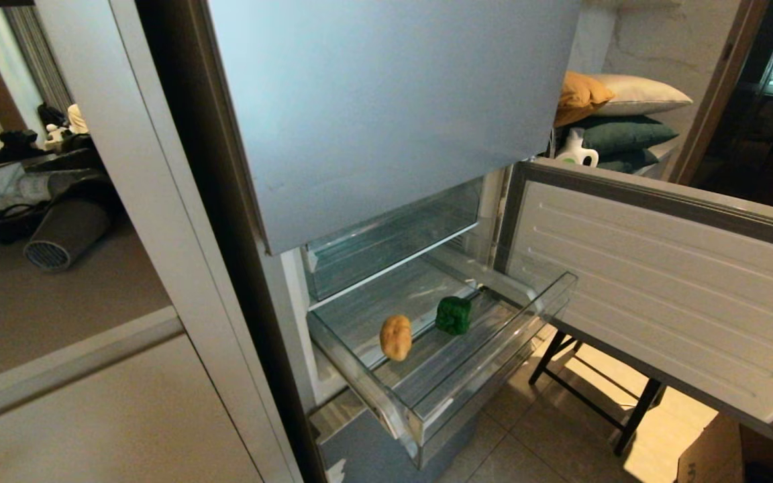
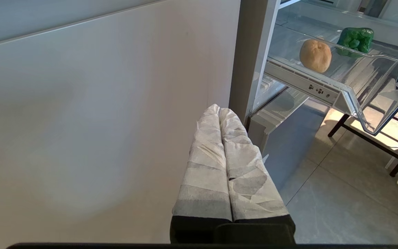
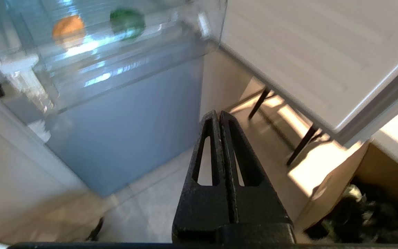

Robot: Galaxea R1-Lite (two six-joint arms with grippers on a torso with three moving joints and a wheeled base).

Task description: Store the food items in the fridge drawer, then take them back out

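The clear fridge drawer (image 1: pixel 494 386) is pulled out of the silver-grey fridge. On its ridged floor lie the tan potato (image 1: pixel 396 337) and, further right and back, the dark green bell pepper (image 1: pixel 453 315). Both also show through the drawer in the left wrist view, potato (image 2: pixel 315 55) and pepper (image 2: pixel 355 41), and blurred in the right wrist view, potato (image 3: pixel 68 28) and pepper (image 3: pixel 127 19). My right gripper (image 3: pixel 218 113) is shut and empty, low in front of the drawer, above the floor. My left gripper (image 2: pixel 218 108), wrapped in white, is shut beside the cabinet. Neither arm shows in the head view.
The open fridge door (image 1: pixel 661 282) juts out on the right, level with the drawer. A black-legged stand (image 1: pixel 594 396) is on the tiled floor under it. A cardboard box (image 3: pixel 344 180) sits on the floor at right. Beige cabinet doors (image 1: pixel 91 402) stand at left.
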